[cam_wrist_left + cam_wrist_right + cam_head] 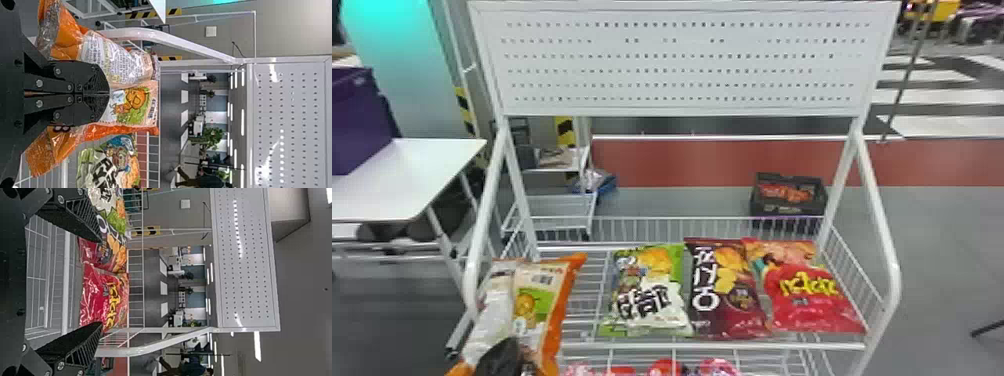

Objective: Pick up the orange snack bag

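Lettering (113, 60) covers the orange snack bag (534, 300) pinched in the left tool (502, 352), the right tool (100, 282) wide.

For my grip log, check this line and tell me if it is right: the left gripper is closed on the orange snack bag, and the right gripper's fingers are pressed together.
The right gripper is wrong: the right wrist view shows its fingers wide apart. The left gripper is indeed closed on the orange snack bag.

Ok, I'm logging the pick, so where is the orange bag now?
In the head view, the orange bag is at the left end of the rack, pinched in the left gripper, left of the green bag.
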`<state>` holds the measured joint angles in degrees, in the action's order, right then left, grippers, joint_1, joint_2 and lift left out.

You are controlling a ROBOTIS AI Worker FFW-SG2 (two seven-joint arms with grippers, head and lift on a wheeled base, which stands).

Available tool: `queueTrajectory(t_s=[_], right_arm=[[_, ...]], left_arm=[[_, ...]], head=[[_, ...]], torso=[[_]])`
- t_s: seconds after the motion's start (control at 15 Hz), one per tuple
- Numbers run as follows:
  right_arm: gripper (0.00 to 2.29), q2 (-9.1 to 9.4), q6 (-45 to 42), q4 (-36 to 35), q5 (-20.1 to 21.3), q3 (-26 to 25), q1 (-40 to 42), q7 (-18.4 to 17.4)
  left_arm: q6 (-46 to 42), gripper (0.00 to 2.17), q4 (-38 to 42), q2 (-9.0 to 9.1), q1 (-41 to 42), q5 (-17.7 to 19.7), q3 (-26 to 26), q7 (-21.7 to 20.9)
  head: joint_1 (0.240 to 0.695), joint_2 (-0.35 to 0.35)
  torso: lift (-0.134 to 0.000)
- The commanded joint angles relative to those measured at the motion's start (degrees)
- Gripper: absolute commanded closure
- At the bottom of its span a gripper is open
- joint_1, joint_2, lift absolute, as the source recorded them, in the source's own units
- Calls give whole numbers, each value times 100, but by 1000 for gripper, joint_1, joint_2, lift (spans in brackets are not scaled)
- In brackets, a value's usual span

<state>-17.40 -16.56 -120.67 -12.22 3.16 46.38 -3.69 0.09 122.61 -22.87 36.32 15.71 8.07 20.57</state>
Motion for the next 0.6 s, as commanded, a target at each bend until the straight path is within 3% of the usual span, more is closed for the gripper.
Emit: queueTrajectory(t_s=[0.0, 0.53], right_arm=[[144, 0, 18, 17, 0, 9, -24, 0], [144, 0, 18, 61, 0, 53, -59, 0]], left_arm=[[-540, 1514, 52, 2, 419, -7, -77, -9], [-1859, 1514, 88, -7, 1368, -191, -139, -18]], head=[[499, 0], [499, 0]], torso=[[0], [0]])
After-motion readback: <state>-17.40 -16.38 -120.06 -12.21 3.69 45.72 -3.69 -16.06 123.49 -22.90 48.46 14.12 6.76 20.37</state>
